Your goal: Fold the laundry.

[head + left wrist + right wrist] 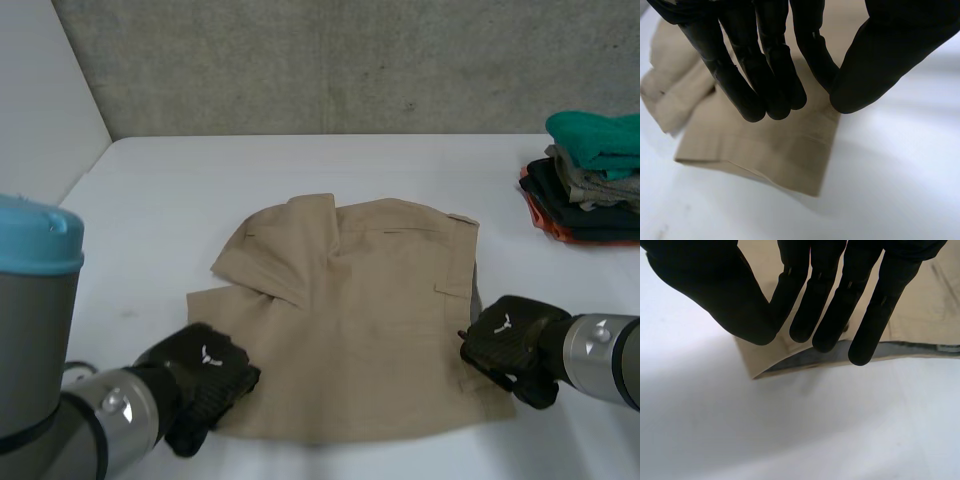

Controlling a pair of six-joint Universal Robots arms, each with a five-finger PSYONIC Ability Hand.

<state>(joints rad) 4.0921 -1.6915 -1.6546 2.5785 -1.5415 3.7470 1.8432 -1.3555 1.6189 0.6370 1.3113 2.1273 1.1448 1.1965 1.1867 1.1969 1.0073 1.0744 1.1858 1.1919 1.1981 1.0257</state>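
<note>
A tan garment (370, 320) lies spread on the white table (180, 190), with a flap folded over at its far left. My left hand (205, 375) is at its near left corner. In the left wrist view the fingers and thumb of this hand (765, 60) close together on the cloth (765, 150), whose corner hangs just off the table. My right hand (510, 340) is at the garment's near right edge. In the right wrist view this hand (840, 300) pinches the cloth (755, 359), and the edge is raised so its dark underside shows.
A stack of folded clothes (590, 190) with a green piece (600, 135) on top stands at the far right of the table. A concrete wall runs behind the table's far edge.
</note>
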